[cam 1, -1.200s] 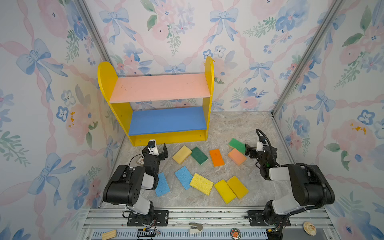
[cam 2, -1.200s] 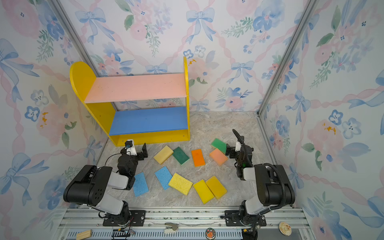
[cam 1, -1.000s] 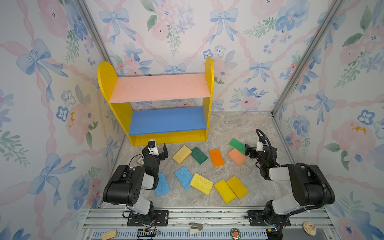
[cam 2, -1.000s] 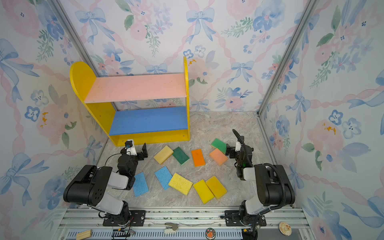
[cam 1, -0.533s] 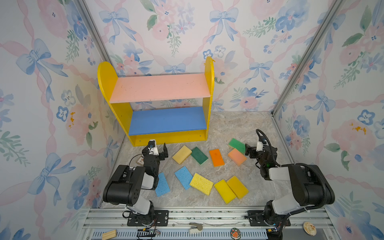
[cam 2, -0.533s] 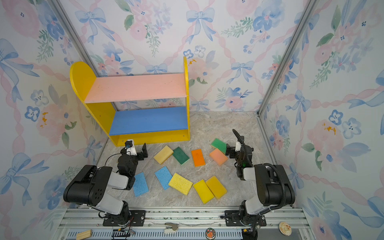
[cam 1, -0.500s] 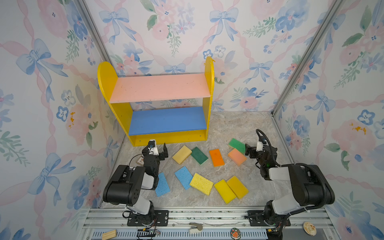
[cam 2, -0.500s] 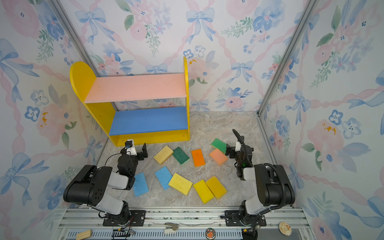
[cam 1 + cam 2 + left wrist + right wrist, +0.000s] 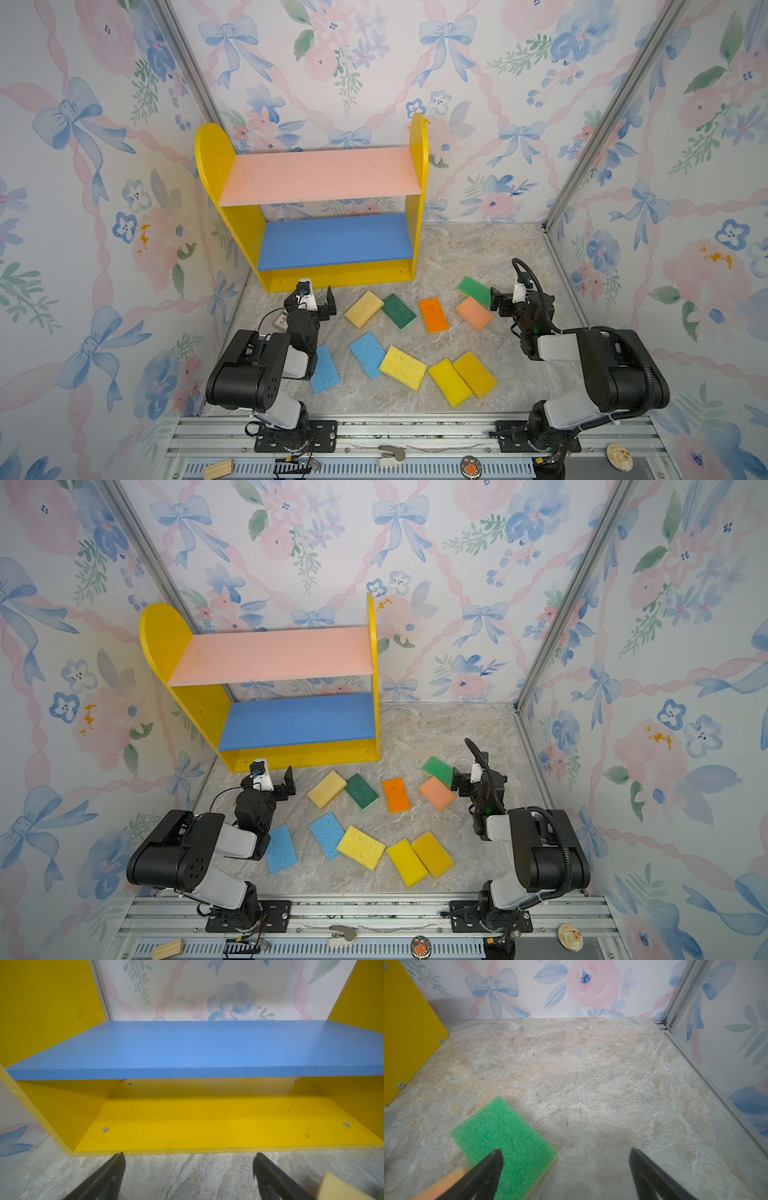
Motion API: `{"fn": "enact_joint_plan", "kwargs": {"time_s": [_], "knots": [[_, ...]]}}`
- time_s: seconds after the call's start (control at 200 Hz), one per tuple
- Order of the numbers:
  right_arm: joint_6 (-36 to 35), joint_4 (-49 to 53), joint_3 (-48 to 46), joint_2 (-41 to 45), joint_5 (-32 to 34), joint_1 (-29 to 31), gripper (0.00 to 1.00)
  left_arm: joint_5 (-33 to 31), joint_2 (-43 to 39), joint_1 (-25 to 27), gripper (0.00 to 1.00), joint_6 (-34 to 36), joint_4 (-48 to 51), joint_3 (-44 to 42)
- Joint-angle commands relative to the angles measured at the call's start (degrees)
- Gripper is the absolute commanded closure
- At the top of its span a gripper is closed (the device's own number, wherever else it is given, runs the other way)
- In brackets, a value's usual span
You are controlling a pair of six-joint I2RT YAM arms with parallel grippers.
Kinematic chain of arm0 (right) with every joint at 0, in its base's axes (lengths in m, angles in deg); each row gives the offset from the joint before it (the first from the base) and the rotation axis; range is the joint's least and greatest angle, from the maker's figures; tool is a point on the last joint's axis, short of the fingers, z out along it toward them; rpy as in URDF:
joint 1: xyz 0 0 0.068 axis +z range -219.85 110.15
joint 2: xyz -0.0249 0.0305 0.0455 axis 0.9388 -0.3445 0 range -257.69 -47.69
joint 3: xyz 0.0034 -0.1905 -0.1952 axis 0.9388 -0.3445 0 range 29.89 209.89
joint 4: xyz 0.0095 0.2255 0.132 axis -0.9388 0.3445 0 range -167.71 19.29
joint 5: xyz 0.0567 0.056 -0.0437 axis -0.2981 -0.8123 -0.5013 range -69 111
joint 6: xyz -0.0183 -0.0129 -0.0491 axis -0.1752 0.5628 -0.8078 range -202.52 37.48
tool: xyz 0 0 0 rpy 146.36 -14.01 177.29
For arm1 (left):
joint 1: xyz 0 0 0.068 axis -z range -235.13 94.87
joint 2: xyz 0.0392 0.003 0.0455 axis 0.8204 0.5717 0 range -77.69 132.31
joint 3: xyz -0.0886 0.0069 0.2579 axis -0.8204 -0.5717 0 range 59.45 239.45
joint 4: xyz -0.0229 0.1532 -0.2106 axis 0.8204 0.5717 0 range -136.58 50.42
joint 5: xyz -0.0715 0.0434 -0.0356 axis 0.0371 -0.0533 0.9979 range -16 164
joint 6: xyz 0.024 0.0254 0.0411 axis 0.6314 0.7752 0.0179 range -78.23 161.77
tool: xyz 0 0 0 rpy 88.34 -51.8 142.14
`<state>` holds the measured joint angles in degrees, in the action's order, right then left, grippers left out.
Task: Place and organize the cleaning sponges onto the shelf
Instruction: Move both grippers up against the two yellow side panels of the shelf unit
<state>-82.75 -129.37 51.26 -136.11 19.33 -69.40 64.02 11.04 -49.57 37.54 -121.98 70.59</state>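
The shelf [image 9: 212,166] stands at the back left, its pink upper board [image 9: 320,174] and blue lower board [image 9: 332,241] bare. Several cleaning sponges lie flat on the floor before it: pale yellow [image 9: 363,309], dark green [image 9: 399,311], orange [image 9: 433,315], peach [image 9: 473,313], green [image 9: 473,289], two light blue [image 9: 368,360] and three yellow [image 9: 402,368]. My left gripper [image 9: 314,296] [image 9: 189,1159] is open and empty, low before the shelf's base. My right gripper [image 9: 509,297] [image 9: 564,1155] is open and empty, one finger over the green sponge [image 9: 504,1132].
Flowered walls enclose the stone-patterned floor on three sides. A metal rail [image 9: 374,432] runs along the front, with a small wooden block [image 9: 218,468] and small round items [image 9: 619,456] below it. A small card [image 9: 280,321] lies beside the left arm.
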Motion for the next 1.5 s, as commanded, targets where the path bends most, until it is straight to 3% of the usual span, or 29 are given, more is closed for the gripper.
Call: {"fn": "enact_joint_plan", "kwargs": {"time_s": [0.0,0.205,0.43,0.65,0.735,0.925,1.135,1.305,1.495], "knots": [[0.67,-0.98,1.0,-0.52,0.62,0.14,0.03,0.52,0.15,-0.2,0.02,0.66,-1.6,-0.18],[0.67,-1.16,0.87,-0.48,0.54,0.14,0.03,-0.73,0.11,0.42,0.02,1.26,-1.5,0.09],[1.13,-0.64,0.61,1.45,0.7,-0.16,0.03,-5.78,-4.74,2.02,0.02,1.6,7.3,2.98],[2.29,19.82,7.68,11.47,1.61,-0.92,0.03,-11.12,-9.62,2.85,0.02,0.3,16.94,6.4],[7.62,26.16,10.73,14.68,3.73,-1.41,0.03,-13.55,-12.12,2.95,0.02,-2.75,22.58,8.47],[17.69,55.77,26.5,15.41,-1.03,-2.31,0.03,-14.44,-16.98,2.71,0.02,-11.65,39.36,14.99],[21.26,68.18,35.36,15.12,-18.5,0.8,0.03,-6.63,-22.77,0.75,0.02,-22.21,57.75,22.36],[20.01,71.05,37.29,18.78,-20.02,10.43,0.03,11.02,-26.54,-1.32,0.02,-28.65,65.72,26.02],[19.43,68.43,39.85,18.99,-18.2,18.7,0.03,25.06,-29.67,-3.5,0.02,-37.46,69.28,25.42]]}}
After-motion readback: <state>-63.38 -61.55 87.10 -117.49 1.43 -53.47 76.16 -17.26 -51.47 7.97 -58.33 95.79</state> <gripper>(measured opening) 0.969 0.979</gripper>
